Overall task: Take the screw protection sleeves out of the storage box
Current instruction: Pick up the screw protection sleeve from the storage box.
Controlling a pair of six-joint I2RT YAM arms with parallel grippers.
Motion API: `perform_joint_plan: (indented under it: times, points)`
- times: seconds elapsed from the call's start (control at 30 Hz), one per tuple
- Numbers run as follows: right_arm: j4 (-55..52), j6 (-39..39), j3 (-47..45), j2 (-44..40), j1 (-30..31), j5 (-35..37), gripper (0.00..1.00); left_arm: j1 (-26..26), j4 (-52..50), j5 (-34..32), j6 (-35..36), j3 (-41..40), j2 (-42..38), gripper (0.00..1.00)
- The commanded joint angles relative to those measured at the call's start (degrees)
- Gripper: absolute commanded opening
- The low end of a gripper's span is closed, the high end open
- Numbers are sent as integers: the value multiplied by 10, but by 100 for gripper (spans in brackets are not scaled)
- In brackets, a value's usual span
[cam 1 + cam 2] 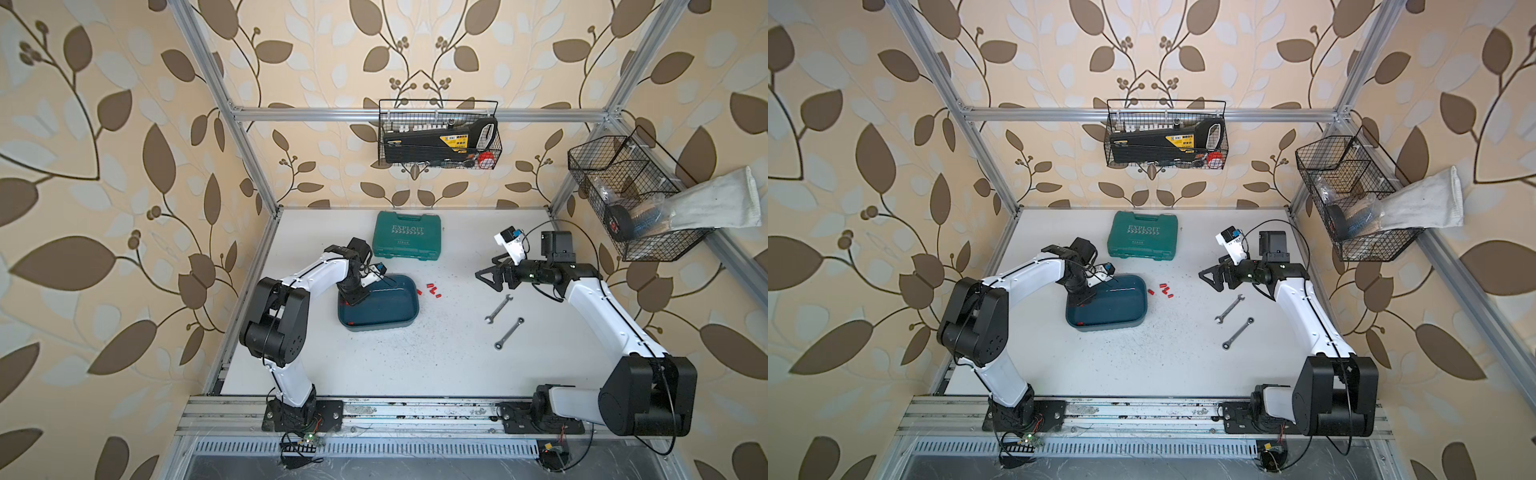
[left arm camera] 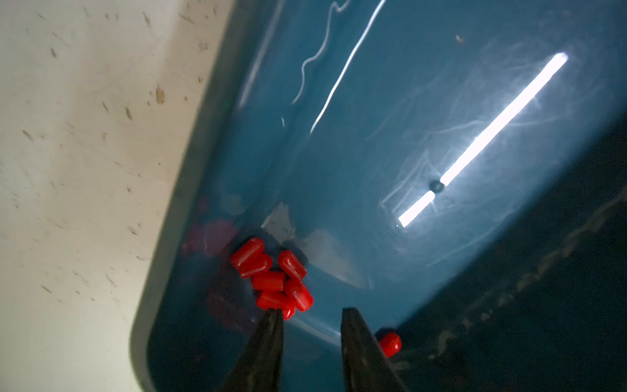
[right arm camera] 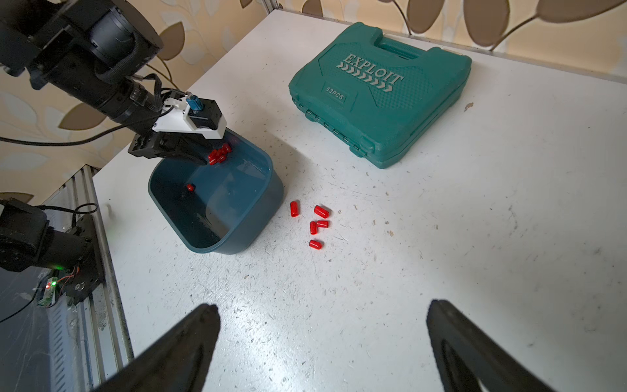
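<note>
The dark teal storage box (image 1: 386, 309) (image 1: 1117, 309) sits left of the table's middle. Inside it, several red screw protection sleeves (image 2: 274, 281) (image 3: 220, 154) lie bunched in a far left corner. A single sleeve (image 2: 390, 343) (image 3: 190, 187) lies apart on the box floor. My left gripper (image 2: 312, 310) (image 1: 353, 297) reaches down into the box. It is open with nothing between its fingers, and one fingertip (image 2: 273, 317) touches the bunch. Several more sleeves (image 1: 430, 289) (image 1: 1165, 289) (image 3: 317, 224) lie on the table just right of the box. My right gripper (image 3: 323, 304) (image 1: 488, 280) hovers wide open and empty over the table's right half.
A green hard case lettered EXPLOIT (image 1: 407, 236) (image 3: 380, 91) lies behind the box. Two wrenches (image 1: 498, 308) (image 1: 509, 332) lie at the right near my right arm. Wire baskets hang on the back wall (image 1: 438, 133) and right wall (image 1: 631, 199).
</note>
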Motion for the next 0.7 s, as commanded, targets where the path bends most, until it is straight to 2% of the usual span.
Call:
perform_joint_plan:
  times: [0.0, 0.4, 0.67]
  points:
    - [-9, -9, -6, -12, 1, -2, 99, -3, 11, -12, -23, -2, 6, 31]
    - [-9, -9, -7, -12, 1, -2, 99, -2, 22, -20, -24, -7, 33, 29]
    - [-10, -11, -7, -11, 1, -3, 99, -3, 33, -16, -23, -13, 45, 24]
